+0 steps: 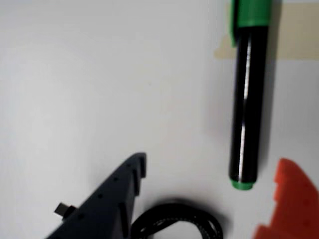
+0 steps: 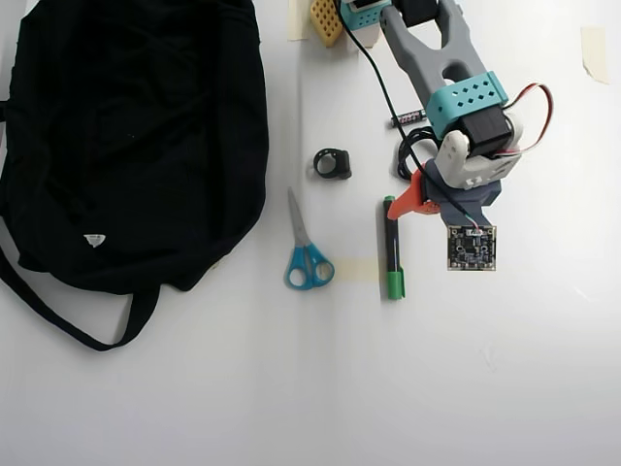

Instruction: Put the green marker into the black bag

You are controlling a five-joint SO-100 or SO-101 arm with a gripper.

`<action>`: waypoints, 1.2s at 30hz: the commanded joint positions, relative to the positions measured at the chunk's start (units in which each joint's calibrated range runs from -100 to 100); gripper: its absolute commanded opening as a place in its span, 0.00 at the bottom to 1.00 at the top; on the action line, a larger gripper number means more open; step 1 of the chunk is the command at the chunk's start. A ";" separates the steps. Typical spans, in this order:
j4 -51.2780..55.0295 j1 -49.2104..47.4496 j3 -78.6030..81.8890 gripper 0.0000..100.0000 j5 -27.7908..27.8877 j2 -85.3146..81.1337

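Note:
The green marker (image 2: 392,248) lies flat on the white table, its black barrel (image 1: 246,109) running up the right side of the wrist view. Its green cap (image 1: 251,15) points away from me and its small green end (image 1: 242,184) is nearest me. My gripper (image 1: 212,164) is open just above the table. The dark blue finger (image 1: 112,196) is left of the marker and the orange finger (image 1: 289,204) is right of its near end. Nothing is held. In the overhead view my gripper (image 2: 432,206) hovers at the marker's upper end. The black bag (image 2: 126,146) lies far left.
Blue-handled scissors (image 2: 306,248) lie between the bag and the marker. A small black ring-shaped thing (image 2: 333,163) sits above them. Beige tape (image 2: 354,270) is stuck beside the marker's cap. A black cable loop (image 1: 174,219) lies on the table by the wrist.

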 commanded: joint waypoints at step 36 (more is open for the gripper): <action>-0.40 4.02 -0.12 0.42 4.48 4.92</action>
